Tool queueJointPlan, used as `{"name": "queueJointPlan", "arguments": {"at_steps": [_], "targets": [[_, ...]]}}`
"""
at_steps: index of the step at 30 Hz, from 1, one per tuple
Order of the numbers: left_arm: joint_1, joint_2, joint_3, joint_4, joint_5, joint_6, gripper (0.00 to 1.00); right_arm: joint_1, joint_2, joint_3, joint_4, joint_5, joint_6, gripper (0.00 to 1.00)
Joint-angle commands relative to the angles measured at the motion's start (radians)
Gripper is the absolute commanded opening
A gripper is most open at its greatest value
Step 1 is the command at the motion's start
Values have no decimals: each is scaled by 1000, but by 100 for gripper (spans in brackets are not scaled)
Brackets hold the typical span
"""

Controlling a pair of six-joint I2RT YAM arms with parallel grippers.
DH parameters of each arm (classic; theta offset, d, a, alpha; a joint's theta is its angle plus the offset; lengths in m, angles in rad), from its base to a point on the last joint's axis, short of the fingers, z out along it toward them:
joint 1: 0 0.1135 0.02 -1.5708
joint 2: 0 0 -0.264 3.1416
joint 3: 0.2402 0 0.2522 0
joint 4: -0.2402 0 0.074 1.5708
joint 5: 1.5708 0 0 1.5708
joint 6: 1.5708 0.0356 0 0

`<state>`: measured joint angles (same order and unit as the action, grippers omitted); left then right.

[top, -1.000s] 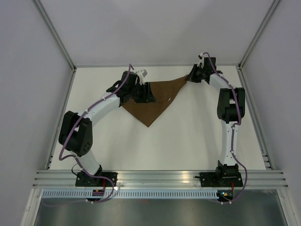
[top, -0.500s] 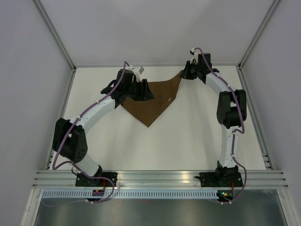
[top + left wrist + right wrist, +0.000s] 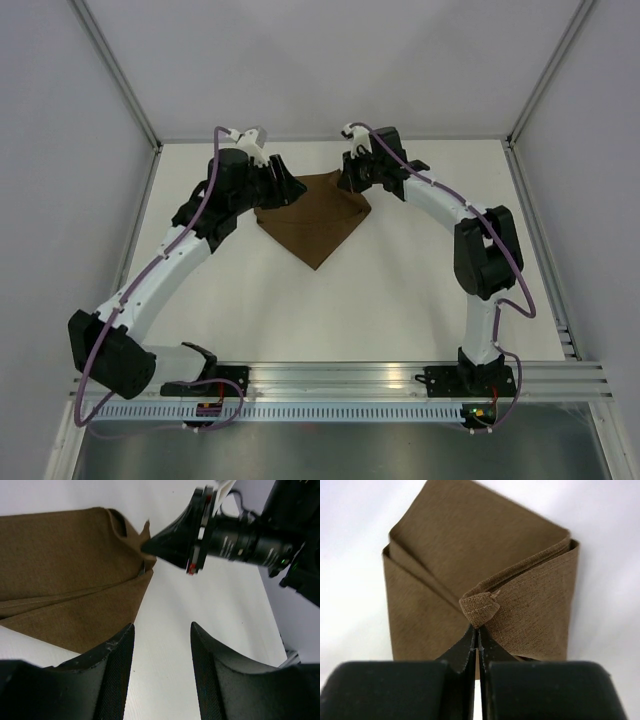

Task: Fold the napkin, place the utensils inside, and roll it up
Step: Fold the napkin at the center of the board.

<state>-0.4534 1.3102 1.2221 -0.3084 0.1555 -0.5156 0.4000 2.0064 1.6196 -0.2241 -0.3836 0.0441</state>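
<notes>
The dark brown napkin (image 3: 315, 222) lies partly folded at the back middle of the white table. My right gripper (image 3: 346, 183) is shut on one napkin corner and holds it over the cloth; the right wrist view shows the pinched corner (image 3: 479, 608) just above the closed fingertips of the gripper (image 3: 478, 630). My left gripper (image 3: 296, 190) is open and empty at the napkin's left edge. In the left wrist view it (image 3: 162, 627) hovers over bare table, with the napkin (image 3: 65, 570) to the upper left and the right gripper's tip (image 3: 152, 546) on the corner. No utensils are in view.
The white table (image 3: 400, 290) is walled by grey panels at the back and sides. An aluminium rail (image 3: 340, 378) with both arm bases runs along the near edge.
My right gripper has moved left with the napkin's right corner, folding it over the cloth. The left arm has stretched out, its wrist shifting back and left. The napkin now looks narrower.
</notes>
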Motion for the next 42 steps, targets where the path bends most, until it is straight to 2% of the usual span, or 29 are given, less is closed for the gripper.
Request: {"name": "queueJointPlan", "arguments": {"at_steps": [1, 13, 29, 38, 42], "targets": [[10, -69, -7, -1, -62, -57, 54, 60, -69, -39, -10, 17, -84, 3], [10, -134, -30, -21, -63, -60, 54, 246, -71, -119, -52, 98, -185, 1], [27, -154, -76, -6, -89, -83, 54, 349, -89, -237, -31, 106, -273, 0], [45, -151, -46, 5, -96, -89, 58, 369, -58, -230, -18, 114, -263, 1], [47, -146, -39, 5, -88, -86, 59, 378, -44, -218, -20, 109, -260, 5]]}}
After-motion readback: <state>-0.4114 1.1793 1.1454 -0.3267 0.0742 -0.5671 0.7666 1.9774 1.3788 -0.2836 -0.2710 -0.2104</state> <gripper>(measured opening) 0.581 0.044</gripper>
